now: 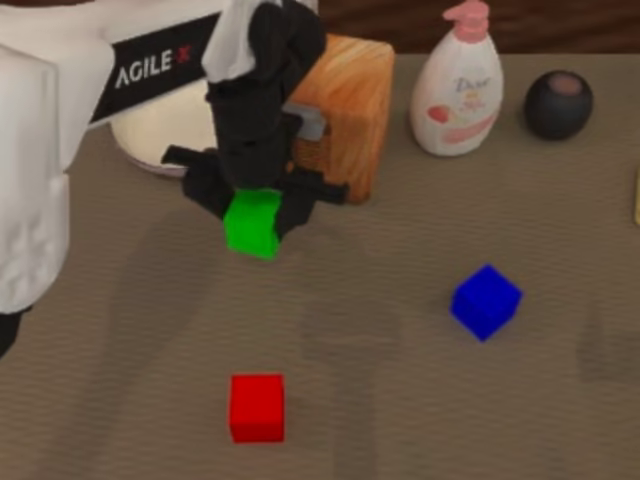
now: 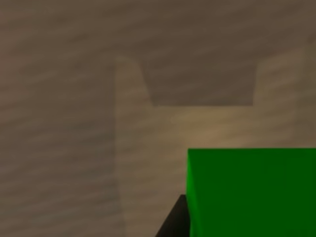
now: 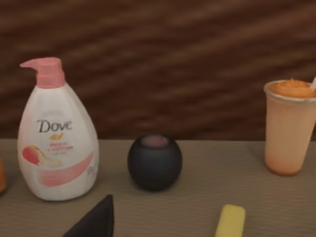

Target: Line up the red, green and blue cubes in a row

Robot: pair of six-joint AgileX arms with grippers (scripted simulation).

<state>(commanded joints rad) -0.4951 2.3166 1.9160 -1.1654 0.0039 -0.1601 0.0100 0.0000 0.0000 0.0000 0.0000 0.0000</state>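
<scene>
My left gripper [image 1: 256, 203] is shut on the green cube [image 1: 250, 226], held above the table in front of the wooden block. In the left wrist view the green cube [image 2: 252, 192] fills the corner beside one dark fingertip [image 2: 175, 222], with its shadow on the mat below. The red cube [image 1: 257, 407] lies near the front edge, left of centre. To its right and farther back sits the blue cube [image 1: 486, 301], turned at an angle. My right arm is out of the top view; its wrist view shows one dark fingertip [image 3: 98, 219] set far to the side, nothing held.
A brown wooden block [image 1: 350, 95] and a white bowl [image 1: 155, 140] stand behind the left gripper. A Dove pump bottle [image 1: 458, 85] and a dark ball [image 1: 558, 103] sit at the back right. A yellow item [image 3: 230, 220] and an orange drink cup [image 3: 289, 128] lie farther right.
</scene>
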